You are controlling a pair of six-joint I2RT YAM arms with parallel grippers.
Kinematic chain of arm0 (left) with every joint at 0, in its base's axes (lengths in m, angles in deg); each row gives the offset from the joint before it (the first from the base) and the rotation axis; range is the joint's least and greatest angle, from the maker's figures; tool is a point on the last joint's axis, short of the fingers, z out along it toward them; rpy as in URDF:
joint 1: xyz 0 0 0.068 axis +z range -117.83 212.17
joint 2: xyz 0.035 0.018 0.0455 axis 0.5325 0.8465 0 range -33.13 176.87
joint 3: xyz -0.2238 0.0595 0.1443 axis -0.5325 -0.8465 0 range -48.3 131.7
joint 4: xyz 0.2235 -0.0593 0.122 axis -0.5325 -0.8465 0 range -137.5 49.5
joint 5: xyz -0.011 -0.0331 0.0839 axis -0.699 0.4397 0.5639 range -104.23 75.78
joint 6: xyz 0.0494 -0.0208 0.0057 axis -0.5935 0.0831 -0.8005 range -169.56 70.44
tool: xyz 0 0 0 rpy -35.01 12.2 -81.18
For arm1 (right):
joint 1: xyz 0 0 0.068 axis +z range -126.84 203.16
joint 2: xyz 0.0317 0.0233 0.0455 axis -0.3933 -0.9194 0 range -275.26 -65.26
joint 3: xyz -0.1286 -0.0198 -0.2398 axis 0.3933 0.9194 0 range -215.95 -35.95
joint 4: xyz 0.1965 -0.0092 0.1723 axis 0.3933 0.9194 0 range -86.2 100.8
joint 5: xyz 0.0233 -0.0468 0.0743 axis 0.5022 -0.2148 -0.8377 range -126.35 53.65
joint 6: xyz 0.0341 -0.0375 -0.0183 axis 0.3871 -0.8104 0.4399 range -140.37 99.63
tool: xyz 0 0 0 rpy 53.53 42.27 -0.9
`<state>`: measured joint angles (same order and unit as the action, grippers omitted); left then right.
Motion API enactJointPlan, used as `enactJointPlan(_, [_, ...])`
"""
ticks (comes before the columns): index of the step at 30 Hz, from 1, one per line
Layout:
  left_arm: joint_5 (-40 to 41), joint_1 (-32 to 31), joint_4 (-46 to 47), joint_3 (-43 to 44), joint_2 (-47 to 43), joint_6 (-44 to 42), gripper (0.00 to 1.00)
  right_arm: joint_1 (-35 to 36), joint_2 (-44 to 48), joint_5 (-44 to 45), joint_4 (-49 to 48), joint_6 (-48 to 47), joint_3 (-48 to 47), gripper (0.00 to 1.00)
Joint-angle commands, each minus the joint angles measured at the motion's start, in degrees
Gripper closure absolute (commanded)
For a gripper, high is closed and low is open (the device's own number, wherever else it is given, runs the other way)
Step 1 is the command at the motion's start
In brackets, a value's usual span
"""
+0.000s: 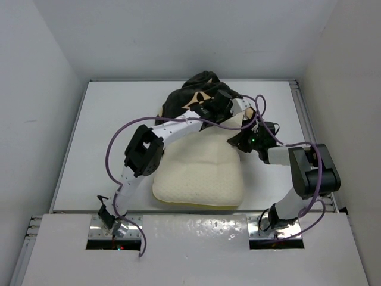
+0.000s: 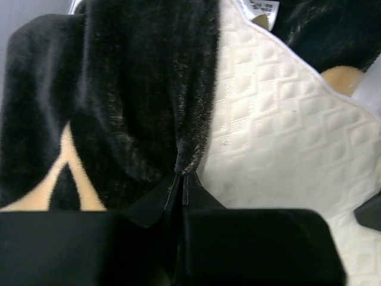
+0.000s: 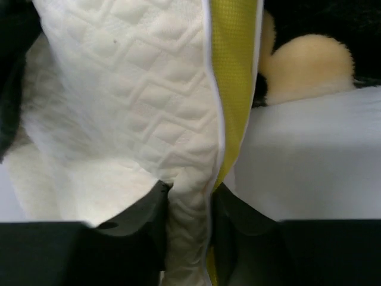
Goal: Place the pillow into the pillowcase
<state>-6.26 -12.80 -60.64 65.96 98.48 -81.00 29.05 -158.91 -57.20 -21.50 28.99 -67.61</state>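
Observation:
The cream pillow (image 1: 199,176) lies in the middle of the table, its far end under the bunched black pillowcase (image 1: 193,89). My left gripper (image 1: 215,107) reaches over the pillow's far end and is shut on the pillowcase's furry edge (image 2: 189,149), with quilted pillow (image 2: 280,137) beside it. My right gripper (image 1: 243,140) sits at the pillow's right far side, closing on a pinched fold of the pillow (image 3: 190,226) next to its yellow edge band (image 3: 233,77). A tan flower patch of the pillowcase (image 3: 309,65) shows behind.
White walls close in the white table (image 1: 107,131) on three sides. A raised rail (image 1: 300,113) runs along its right edge. Purple cables (image 1: 113,149) loop off both arms over the table.

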Motion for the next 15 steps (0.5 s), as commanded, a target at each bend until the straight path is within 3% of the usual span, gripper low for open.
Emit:
enactJointPlan(1, [-2.1,1.4,2.2,-0.3,-2.8,-0.3,1.0,0.5,-1.0,-1.1,-5.5,1.4,1.1,0.76])
enactJointPlan(4, [-7.7,1.6,-2.3,0.3,-3.9,-0.7,1.0,0.6,1.1,-1.0,-5.0,0.8,1.2,1.0])
enactJointPlan(7, [-15.0,1.5,-8.3,3.3,-4.5,-1.9,1.0,2.3,6.3,-0.2,-1.3,-4.1,1.2,1.0])
enactJointPlan(11, [-28.3,-0.2,-25.5,11.3,-6.0,-10.6,1.0,9.9,15.8,3.5,4.0,-14.7,3.4,1.0])
enactJointPlan(13, [-38.4,-1.3,-36.7,14.8,-7.1,-17.8,1.0,12.3,22.1,6.5,1.1,-18.4,7.7,1.0])
enactJointPlan(15, [-47.2,-1.7,-43.6,16.0,-8.0,-22.5,1.0,12.0,26.2,9.0,-3.3,-15.6,13.4,1.0])
